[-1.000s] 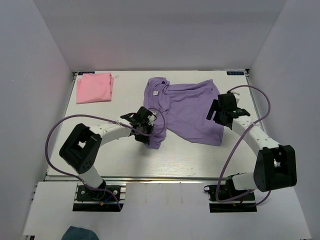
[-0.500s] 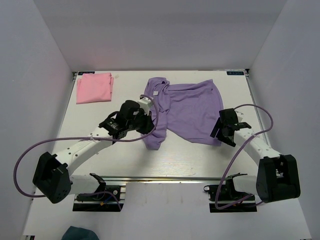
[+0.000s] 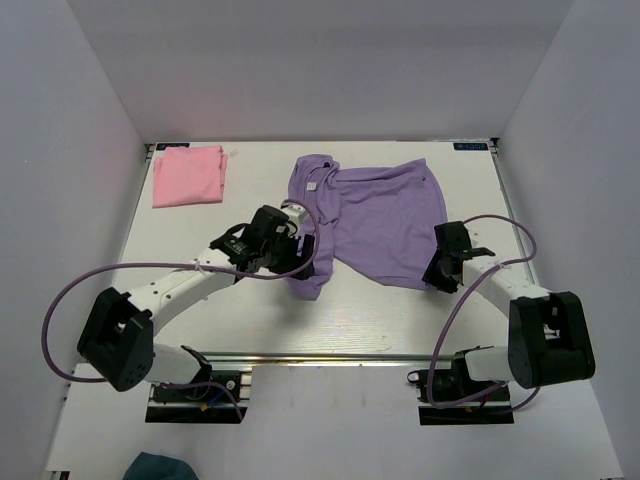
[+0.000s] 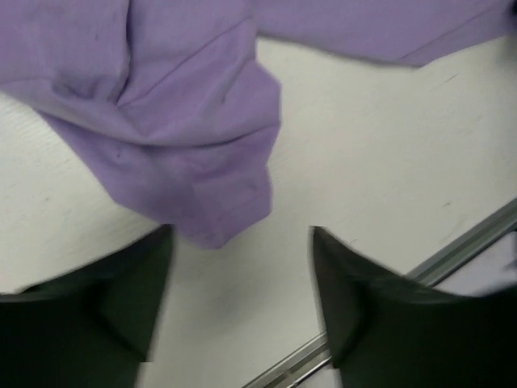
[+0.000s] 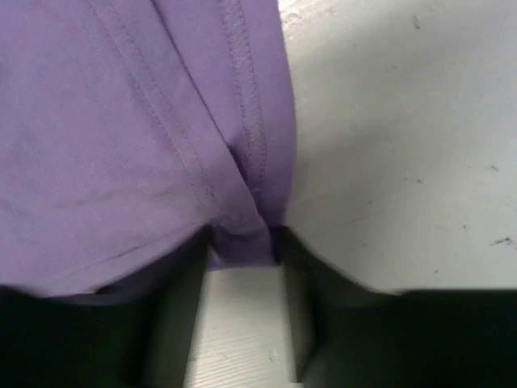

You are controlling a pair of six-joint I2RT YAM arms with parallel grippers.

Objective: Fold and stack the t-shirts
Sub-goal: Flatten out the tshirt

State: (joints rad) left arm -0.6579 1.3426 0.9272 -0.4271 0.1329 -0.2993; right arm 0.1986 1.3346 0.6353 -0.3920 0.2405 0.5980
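one pink t-shirt (image 3: 188, 176) folded far left; lavender t-shirt (image 3: 380, 215) spread at centre. left gripper (image 4: 242, 238) wide, empty, beside sleeve (image 4: 218, 194); right gripper (image 5: 242, 242) half-shut astride hem corner (image 5: 254, 145). risks slipping off hem on shallow bite, rumpling cloth.

The left arm (image 3: 185, 282) and right arm (image 3: 500, 287) are white tubes between bulky black joint housings, a purple cable (image 3: 47, 330) looping along each. The left end effector (image 4: 240, 234) and right end effector (image 5: 242, 246) are black.

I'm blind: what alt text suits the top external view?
A lavender t-shirt lies spread on a white table, the robot's open left gripper at its sleeve and the right gripper at its hem corner. A folded pink t-shirt lies far left.
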